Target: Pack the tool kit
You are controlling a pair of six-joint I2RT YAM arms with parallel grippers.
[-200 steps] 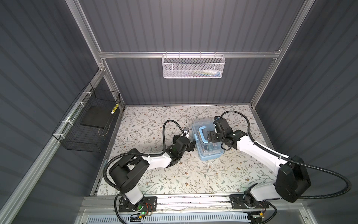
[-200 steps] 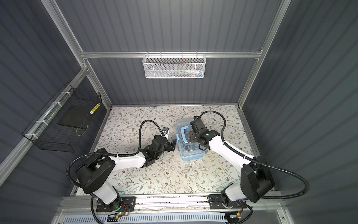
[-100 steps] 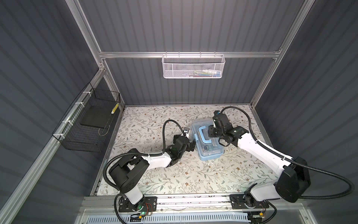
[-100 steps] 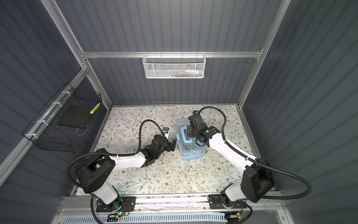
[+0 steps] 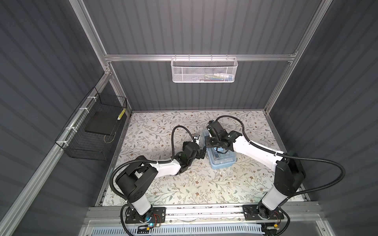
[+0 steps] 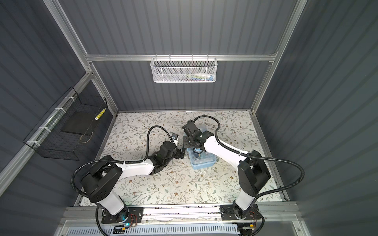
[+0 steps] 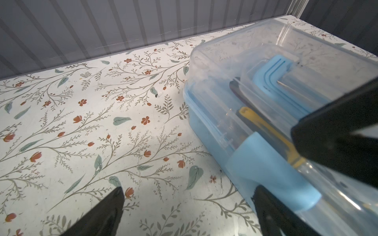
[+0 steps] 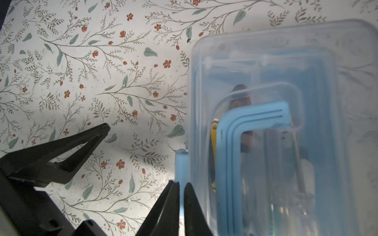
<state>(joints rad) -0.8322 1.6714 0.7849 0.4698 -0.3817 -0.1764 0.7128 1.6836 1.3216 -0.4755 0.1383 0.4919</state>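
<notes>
**Both tools crowd the latch side of the closed box**

The tool kit (image 5: 223, 161) sits near the middle of the floral counter (image 5: 163, 183). Its clear lid (image 8: 286, 51) is down and the blue handle (image 8: 253, 114) is folded flat on top. A yellow-handled hand tool (image 7: 263, 124) shows through the plastic.

The right tool (image 8: 181, 182) hangs at the box's long side. Its fingers lie together with only a sliver between them and nothing visible in that gap. The tips are right beside the blue side latch (image 8: 181, 161), though whether they touch it cannot be told. The left tool (image 7: 189, 188) is spread wide and low over the counter. It holds nothing, and one finger is just beside the same latch.

The step in hand looks like fastening that latch, and whether it is already snapped home is unclear.

- **Sliding:** the box looks light and nothing braces its far side, so a sideways push could slide or turn it rather than close the latch.
- **Slipping:** narrow closed tips could skid off the rounded plastic.
- **Collision:** both tools work the same small spot, so any careless move risks a knock between them.
- **Lid:** if a handle inside props the lid up, the latch may not catch.
</notes>
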